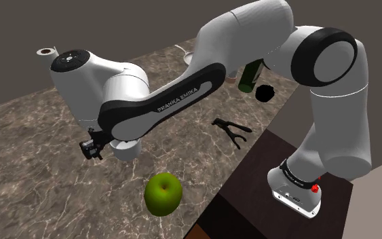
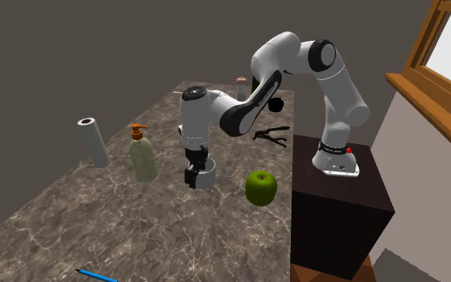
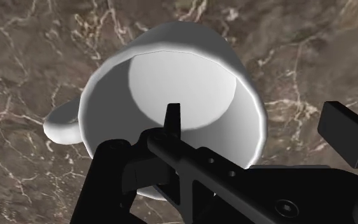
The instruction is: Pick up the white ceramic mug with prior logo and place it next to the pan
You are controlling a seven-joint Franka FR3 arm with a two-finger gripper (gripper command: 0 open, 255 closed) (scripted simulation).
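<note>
A plain white mug (image 3: 171,83) stands upright on the dark marbled counter (image 1: 33,156), its handle (image 3: 61,124) pointing away from the far finger. My black gripper (image 3: 260,124) hangs just over it, open. One finger (image 3: 173,118) reaches into the mug's mouth and the other finger (image 3: 346,130) stands outside its wall, neither touching. In the shoulder view the mug (image 1: 125,150) sits under the hand, near the counter's middle. The second exterior view shows the mug (image 2: 206,175) directly beneath the gripper (image 2: 195,171). No logo shows on the mug.
A green apple (image 1: 163,193) lies close to the mug, toward the stand (image 1: 277,176). Black tongs (image 1: 231,129), a green bottle (image 1: 250,75) and a small black object (image 1: 264,93) sit further back. A soap bottle (image 2: 142,152), a paper roll (image 2: 94,142) and a blue pen (image 2: 99,275) line the second exterior view's left.
</note>
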